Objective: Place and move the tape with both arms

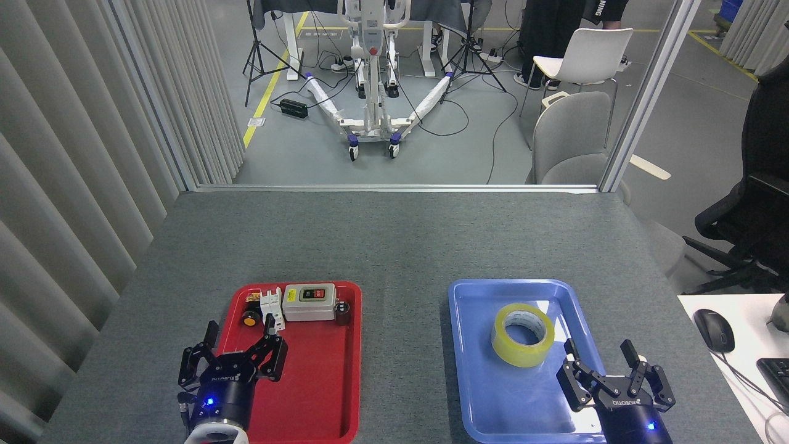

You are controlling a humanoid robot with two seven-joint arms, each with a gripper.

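Tape (523, 334) flat, core up, in the far half of blue tray (474, 394) on the surface (394, 240), rim free all round for a pinch. Right gripper (601, 361) just beside it, fingers spread, empty, presumably lined up to grasp. Left gripper (239, 342) at the near left edge of red tray (320, 394), fingers spread, empty, likely waiting to receive. Switch box (309, 302) at that tray's far end.
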